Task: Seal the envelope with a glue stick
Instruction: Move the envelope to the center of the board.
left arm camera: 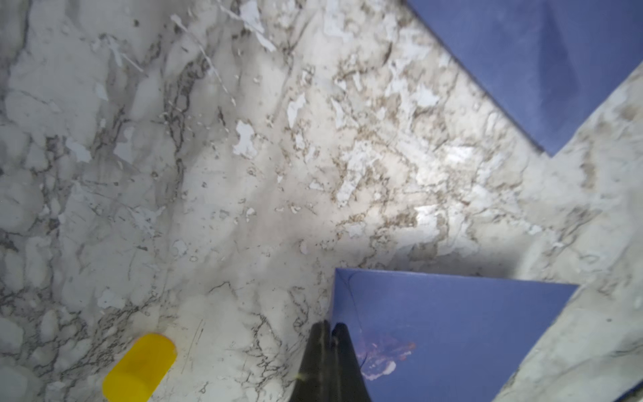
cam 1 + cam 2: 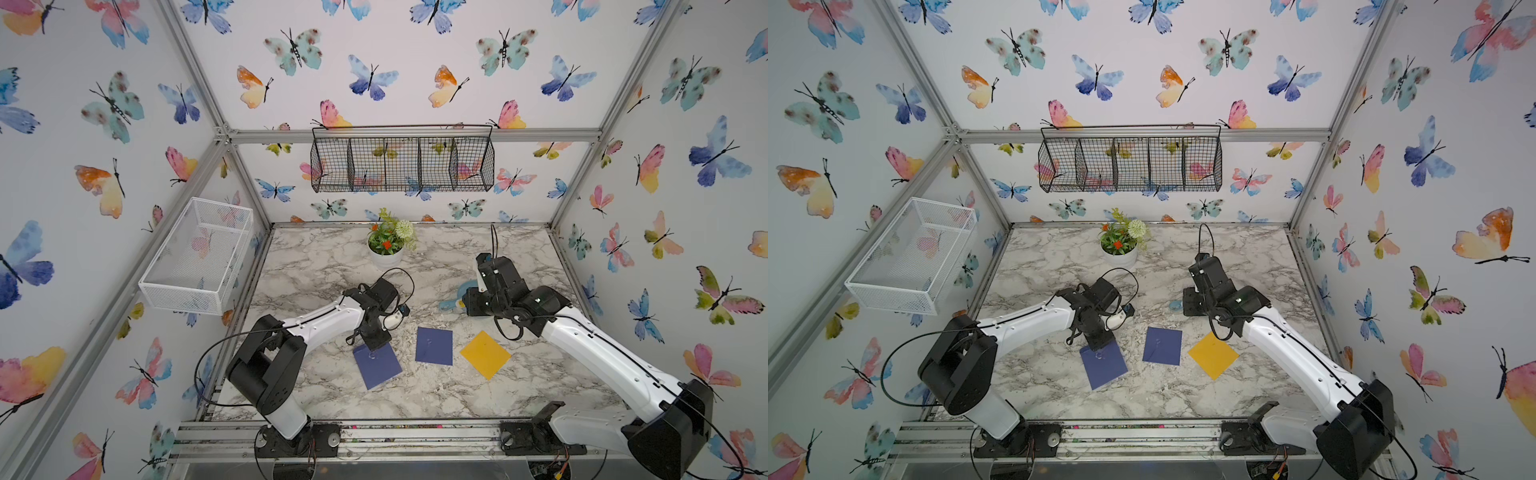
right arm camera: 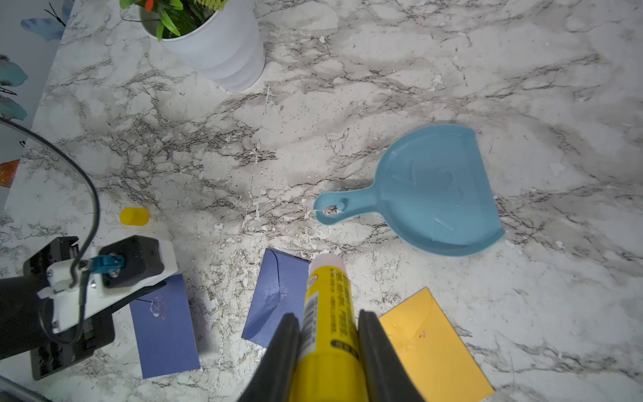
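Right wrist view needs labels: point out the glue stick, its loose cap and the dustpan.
glue stick [image 3: 334, 306], right wrist view, printed yellow barrel.
cap [image 3: 134, 216], right wrist view, middle of its side.
dustpan [image 3: 442, 195], right wrist view, middle of its pan.

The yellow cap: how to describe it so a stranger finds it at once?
On the marble table, look between the white flower pot and the left gripper. The cap lies there alone. It is a short yellow cylinder, unlike the flat yellow envelope.

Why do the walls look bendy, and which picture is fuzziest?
In both top views the wide lens makes the metal frame splay outward; the left wrist view is softest, its yellow cap blurred; the right wrist view shows the dustpan crisply, the near glue stick softer.
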{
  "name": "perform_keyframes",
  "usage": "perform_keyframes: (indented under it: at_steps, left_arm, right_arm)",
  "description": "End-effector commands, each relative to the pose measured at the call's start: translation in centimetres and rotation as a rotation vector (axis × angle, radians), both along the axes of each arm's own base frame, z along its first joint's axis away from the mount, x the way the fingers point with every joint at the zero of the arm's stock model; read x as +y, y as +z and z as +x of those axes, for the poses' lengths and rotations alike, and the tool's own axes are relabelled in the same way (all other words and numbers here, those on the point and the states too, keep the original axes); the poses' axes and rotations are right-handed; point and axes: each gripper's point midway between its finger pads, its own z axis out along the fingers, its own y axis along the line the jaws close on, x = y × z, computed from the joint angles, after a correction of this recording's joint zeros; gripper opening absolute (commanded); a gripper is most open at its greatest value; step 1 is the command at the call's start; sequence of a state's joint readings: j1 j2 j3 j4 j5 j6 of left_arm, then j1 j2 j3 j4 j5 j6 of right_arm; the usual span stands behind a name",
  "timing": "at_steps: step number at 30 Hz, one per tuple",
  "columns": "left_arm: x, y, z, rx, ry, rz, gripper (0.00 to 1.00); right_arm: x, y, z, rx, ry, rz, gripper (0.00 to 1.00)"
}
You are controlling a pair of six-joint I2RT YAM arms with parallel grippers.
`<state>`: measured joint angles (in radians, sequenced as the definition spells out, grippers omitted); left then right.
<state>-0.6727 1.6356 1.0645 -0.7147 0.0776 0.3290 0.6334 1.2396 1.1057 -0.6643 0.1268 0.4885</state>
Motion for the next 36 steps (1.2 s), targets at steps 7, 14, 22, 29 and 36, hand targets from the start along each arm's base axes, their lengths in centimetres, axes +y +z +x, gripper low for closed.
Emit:
perform_keyframes:
  at_steps: [7, 14, 22, 29, 36]
  left_arm:
    - [1.1, -2.4, -3.9, 0.245, 0.420, 0.017, 0.04]
    - [0.1, -2.4, -3.5, 0.228, 0.540, -0.012, 0.10]
    - [-1.2, -0.5, -2.8, 0.184, 0.594, -0.147, 0.37]
    - [-1.0, 3.3, -3.0, 0.110, 0.677, -0.324, 0.38]
    - [0.9, 2.8, -6.6, 0.085, 0.774, -0.355, 0.36]
  right_arm:
    - [-0.3, 0.6, 0.1, -0.019, -0.012, 0.006, 0.03]
    - [-0.4, 0.3, 0.1, -0.017, -0.016, 0.006, 0.02]
    - [-0.3, 0.5, 0.2, -0.022, -0.013, 0.004, 0.03]
    - [1.0, 0.4, -0.2, 0.011, 0.035, 0.054, 0.03]
    - [2.3, -1.0, -0.8, 0.089, 0.074, 0.087, 0.03]
